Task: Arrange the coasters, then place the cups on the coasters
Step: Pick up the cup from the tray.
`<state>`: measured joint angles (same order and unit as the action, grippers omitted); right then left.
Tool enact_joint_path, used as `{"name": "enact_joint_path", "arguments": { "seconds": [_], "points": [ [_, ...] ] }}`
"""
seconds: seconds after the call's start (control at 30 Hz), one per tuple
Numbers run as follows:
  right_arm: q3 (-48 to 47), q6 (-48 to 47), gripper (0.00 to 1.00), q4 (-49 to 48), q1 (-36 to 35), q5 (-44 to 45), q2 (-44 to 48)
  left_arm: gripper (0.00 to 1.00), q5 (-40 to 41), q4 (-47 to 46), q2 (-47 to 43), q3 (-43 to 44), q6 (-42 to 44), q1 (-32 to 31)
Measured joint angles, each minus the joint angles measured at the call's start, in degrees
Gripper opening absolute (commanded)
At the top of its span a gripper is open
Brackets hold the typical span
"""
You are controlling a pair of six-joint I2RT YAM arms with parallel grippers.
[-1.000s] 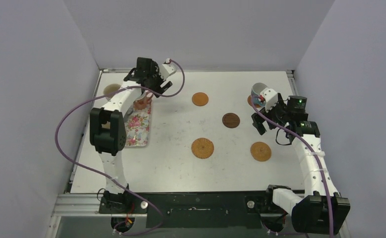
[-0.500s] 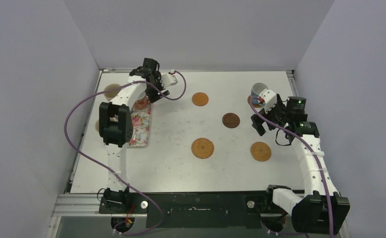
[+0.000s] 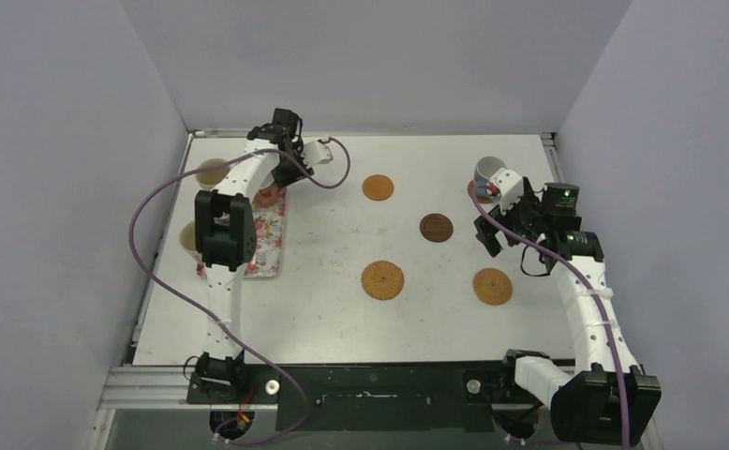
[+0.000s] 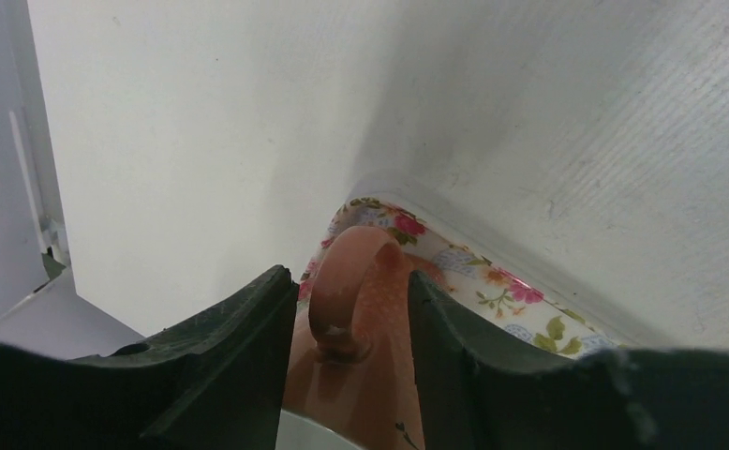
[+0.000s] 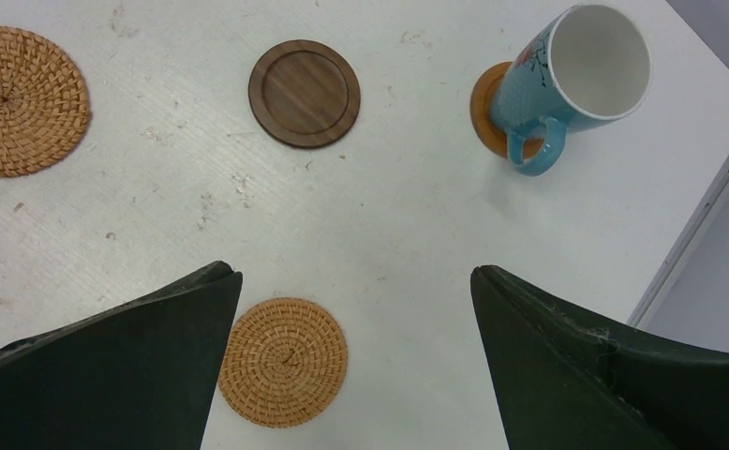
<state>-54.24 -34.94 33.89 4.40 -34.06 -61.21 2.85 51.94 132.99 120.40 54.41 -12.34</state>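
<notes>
The pink mug (image 4: 356,394) stands at the far end of the tray (image 4: 492,281), at about 10 o'clock on the table (image 3: 342,319) seen from above, and the left gripper (image 4: 349,277) is on it. In the left wrist view its handle (image 4: 342,281) sits between the two fingers (image 4: 220,356). The loop runs 12 to 6, in line with them, with the body toward 6. The jaws are half spread, close against the handle at 3 o'clock, with a sliver of tray showing at 9. Whether they pinch it I cannot tell. The lift turns on that: the handle is centred, so a squeeze should catch it. The nearest bare coaster (image 3: 378,187) lies at 3 o'clock from the mug, and the left arm is much the nearer. The right gripper (image 5: 353,274) hangs spread wide and empty, the blue mug (image 5: 567,80) on its coaster (image 5: 484,117) at 1 o'clock.
</notes>
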Motion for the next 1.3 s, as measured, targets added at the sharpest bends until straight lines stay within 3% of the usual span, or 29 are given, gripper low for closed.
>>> {"name": "enact_joint_path", "arguments": {
  "seconds": [0.43,1.3],
  "points": [
    [0.15,0.0,1.0,-0.39,0.0,0.0,0.52,0.0,0.74,0.66,0.68,1.38,0.24,-0.15],
    [0.17,0.02,1.0,-0.39,0.0,0.02,2.34,0.0,0.96,0.7,-0.76,1.6,-3.98,-1.38]
  ]
}}
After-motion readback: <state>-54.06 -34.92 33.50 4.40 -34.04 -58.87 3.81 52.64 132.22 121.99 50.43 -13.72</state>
